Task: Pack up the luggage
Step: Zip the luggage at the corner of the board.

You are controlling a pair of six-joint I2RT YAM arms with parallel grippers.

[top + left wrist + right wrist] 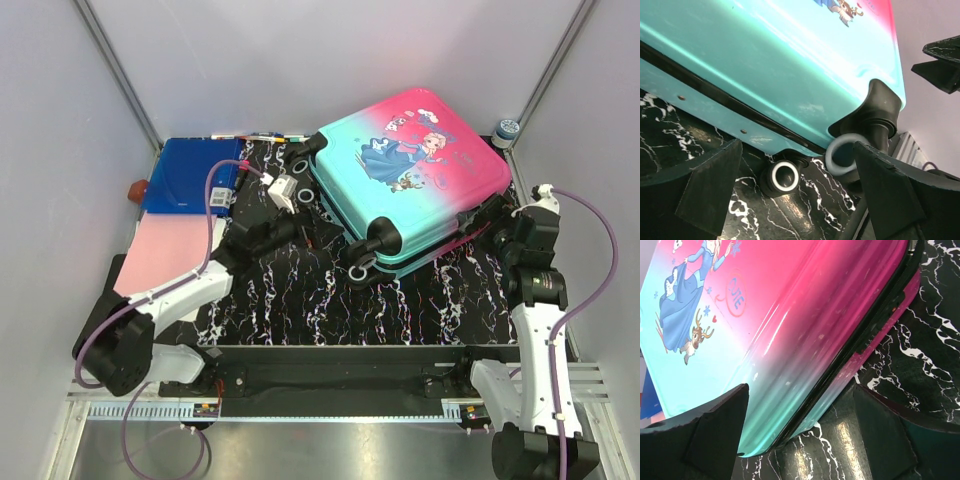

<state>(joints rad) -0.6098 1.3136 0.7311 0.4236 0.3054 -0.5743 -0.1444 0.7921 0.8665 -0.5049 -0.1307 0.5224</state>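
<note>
Left arm point(180, 290) and right arm point(535, 300) are flanking the luggage point(410, 180) lying on the marbled worktop point(300, 300), both sets of jaws standing released, grasping nothing.

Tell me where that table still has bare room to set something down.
The free patch is the marble top in front of the suitcase, between the left arm and the right arm. It is crowded left of the suitcase, where the left gripper, the wheels and the folder sit close, and at its right edge by the right gripper.
</note>
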